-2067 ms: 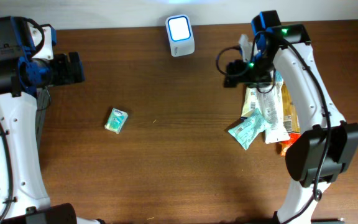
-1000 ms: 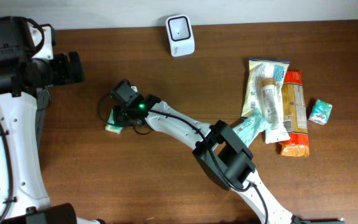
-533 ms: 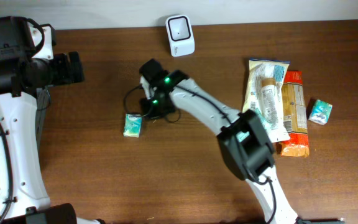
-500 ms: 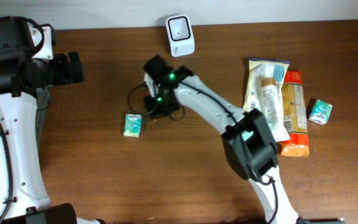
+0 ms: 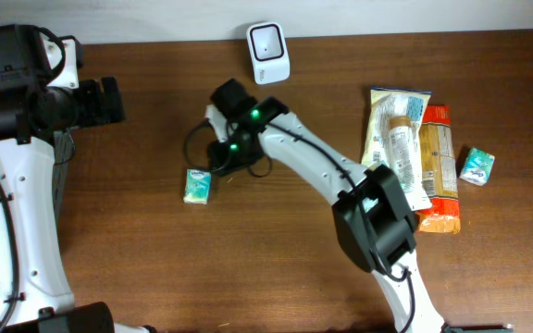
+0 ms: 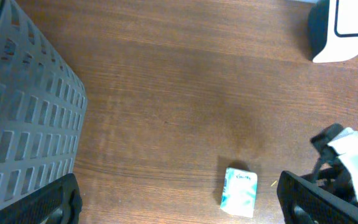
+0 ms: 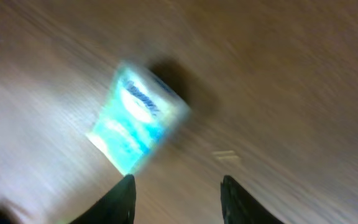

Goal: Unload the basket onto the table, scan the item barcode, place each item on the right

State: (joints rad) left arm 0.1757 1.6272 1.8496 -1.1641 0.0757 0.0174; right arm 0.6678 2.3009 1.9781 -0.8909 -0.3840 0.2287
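A small teal-and-white packet (image 5: 197, 185) lies flat on the brown table, left of centre. The white barcode scanner (image 5: 268, 53) stands at the table's back edge. My right gripper (image 5: 222, 155) hovers just up and right of the packet, between it and the scanner. In the blurred right wrist view the packet (image 7: 138, 121) lies ahead of my right gripper (image 7: 179, 199), whose fingers stand open around bare wood. My left gripper (image 5: 109, 100) is wide open at the far left. The left wrist view shows the packet (image 6: 240, 193) between its spread fingers (image 6: 48, 199), far below them, and the scanner (image 6: 347, 28).
A pile of snack packages (image 5: 399, 148) and an orange pack (image 5: 438, 166) lies at the right, with another small teal packet (image 5: 477, 166) beside it. A grey perforated basket (image 6: 17, 124) sits at the table's left edge under my left arm.
The packet has shifted a little right from where it lay. The right gripper is opening and has drawn back from it toward the scanner. The left arm is still.
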